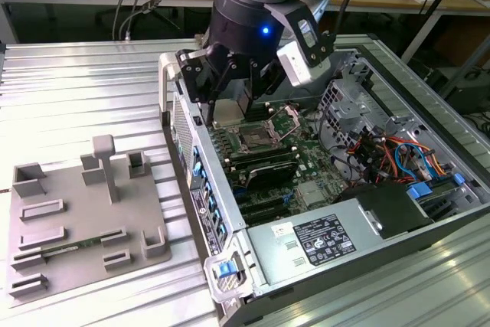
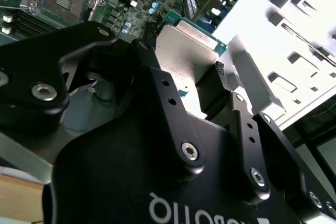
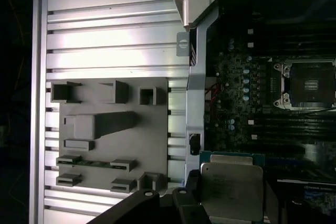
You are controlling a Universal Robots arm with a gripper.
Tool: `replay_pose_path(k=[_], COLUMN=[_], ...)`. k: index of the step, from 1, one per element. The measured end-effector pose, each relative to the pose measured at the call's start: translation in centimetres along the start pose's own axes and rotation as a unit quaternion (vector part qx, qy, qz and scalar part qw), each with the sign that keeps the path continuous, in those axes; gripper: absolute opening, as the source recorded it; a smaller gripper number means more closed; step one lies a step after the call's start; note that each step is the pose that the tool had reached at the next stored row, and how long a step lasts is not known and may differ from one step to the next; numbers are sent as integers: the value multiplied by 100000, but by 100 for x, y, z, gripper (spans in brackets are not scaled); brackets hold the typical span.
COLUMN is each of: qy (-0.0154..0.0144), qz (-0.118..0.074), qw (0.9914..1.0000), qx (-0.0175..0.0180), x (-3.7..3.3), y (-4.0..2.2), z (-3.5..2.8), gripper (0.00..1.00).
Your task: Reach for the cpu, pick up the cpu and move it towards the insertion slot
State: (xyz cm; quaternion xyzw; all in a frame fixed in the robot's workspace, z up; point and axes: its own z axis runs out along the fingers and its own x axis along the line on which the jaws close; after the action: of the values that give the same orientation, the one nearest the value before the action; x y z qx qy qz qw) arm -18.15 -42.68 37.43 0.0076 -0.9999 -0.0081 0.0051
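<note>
CPU (image 2: pixel 189 51), small flat square chip w/ silvery metal top and thin green-tan edge, sits pinched between the black jaws of the gripper (image 2: pixel 181 85), lifted clear of any surface. In both wrist views it hangs above the green motherboard (image 3: pixel 236 93), just inside the case wall. Judgement: pick-up looks done and the carry toward the socket is the step in hand; finishing it calls for sliding across the board while keeping the chip level and square to the frame, w/o clipping the case edge. Insertion slot (image 3: pixel 307 85), square socket w/ shiny metal frame and dark centre, lies further in, near but not under the chip. Exterior view gives what the wrist cams lack: gripper (image 1: pixel 233 101) hovering over the open grey computer case (image 1: pixel 429 124), socket (image 1: pixel 255 142) just below and beside it. First wrist view adds the grey plastic tray (image 3: pixel 152 145) on the ribbed metal table (image 3: pixel 110 30), outside the case.
</note>
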Motion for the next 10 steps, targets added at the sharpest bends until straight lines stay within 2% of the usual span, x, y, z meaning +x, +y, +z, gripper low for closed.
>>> replay_pose_path(k=[6,10], qy=[5,3], qz=[-2,-7], qw=[100000,100000], qx=[41,64], x=[-140,-271], y=[1,14], z=[2,5], gripper=[55,55])
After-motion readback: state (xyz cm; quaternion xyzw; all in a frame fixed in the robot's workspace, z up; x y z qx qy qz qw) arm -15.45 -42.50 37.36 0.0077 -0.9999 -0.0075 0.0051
